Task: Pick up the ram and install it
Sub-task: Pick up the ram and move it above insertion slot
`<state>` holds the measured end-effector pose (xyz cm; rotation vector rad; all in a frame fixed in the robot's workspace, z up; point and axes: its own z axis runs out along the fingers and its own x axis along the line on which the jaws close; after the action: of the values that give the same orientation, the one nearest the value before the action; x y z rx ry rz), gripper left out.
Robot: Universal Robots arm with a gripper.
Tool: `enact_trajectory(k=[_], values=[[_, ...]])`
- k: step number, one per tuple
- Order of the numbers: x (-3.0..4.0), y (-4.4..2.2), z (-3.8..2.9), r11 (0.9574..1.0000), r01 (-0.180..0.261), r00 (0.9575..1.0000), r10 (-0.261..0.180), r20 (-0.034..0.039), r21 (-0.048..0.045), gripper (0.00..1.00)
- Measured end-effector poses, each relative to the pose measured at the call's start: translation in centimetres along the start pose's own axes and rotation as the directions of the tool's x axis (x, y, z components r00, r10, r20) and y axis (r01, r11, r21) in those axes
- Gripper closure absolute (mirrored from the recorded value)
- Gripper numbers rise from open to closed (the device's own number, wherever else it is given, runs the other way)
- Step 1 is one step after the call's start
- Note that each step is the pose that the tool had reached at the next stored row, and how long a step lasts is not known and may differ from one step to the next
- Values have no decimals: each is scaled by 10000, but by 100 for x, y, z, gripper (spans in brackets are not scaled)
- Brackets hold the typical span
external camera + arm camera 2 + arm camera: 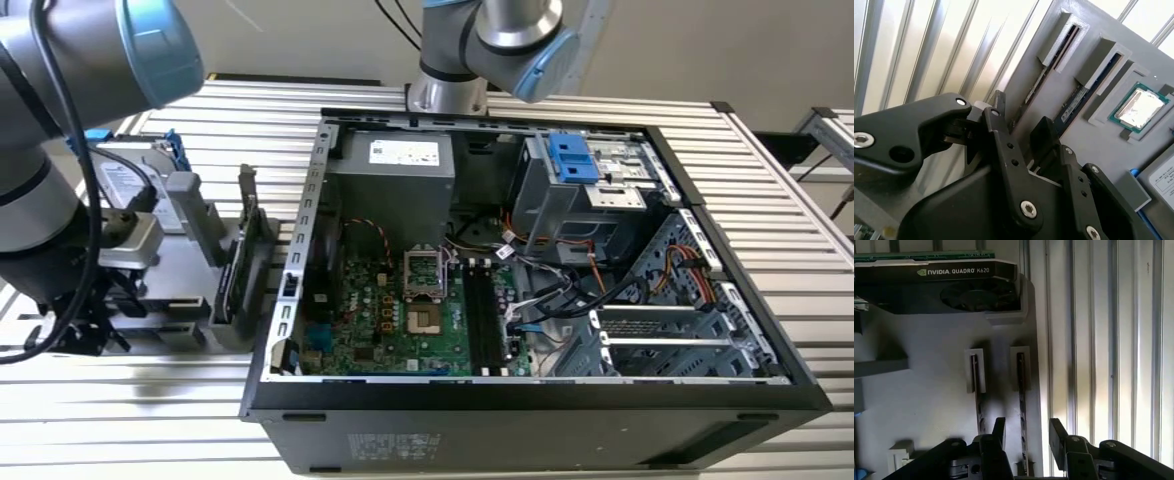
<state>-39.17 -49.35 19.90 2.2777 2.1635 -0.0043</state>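
Silver-grey tubular arm (40, 190) with pale-blue joint caps (160, 40); matte black linkage gripper (1028, 434) studded with small silver screws (1027, 209).

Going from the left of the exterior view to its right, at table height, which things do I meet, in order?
Arm's wrist end → gray parts holder → upright graphics card → motherboard → drive cage with blue latches.

Print in four spots, most of it illegible.
- graphics card (939, 285), first wrist view: a logo plus one line of pale capitals and a number along the shroud edge.
- power supply (394, 195), exterior view: white sticker (404, 152) with dark print, too small to read.
- PC case (574, 440): faint grey block of small print (400, 445) on the outer wall, unreadable.
- drive label (1165, 180), second wrist view: a few dark lines, unreadable.
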Motion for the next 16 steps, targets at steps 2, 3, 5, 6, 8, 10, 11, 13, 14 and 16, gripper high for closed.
enact_trajectory(k=[2,3,5,6,8,10,11,13,14,16], values=[[4,1,22,10000,1,10000,-1,-1,-1,0],[5,1,32,10000,1,10000,-1,0,0,0],[5,0,47,10000,0,10000,0,0,1,0],[5,0,54,10000,0,10000,0,1,2,0],[5,0,64,10000,0,10000,0,1,3,0],[5,0,66,10000,0,10000,0,1,3,0],[5,0,66,10000,0,10000,0,1,3,0],[5,0,69,10000,0,10000,0,0,2,0],[5,0,69,10000,0,10000,0,0,2,0],[5,0,70,10000,0,10000,0,-1,1,100]])
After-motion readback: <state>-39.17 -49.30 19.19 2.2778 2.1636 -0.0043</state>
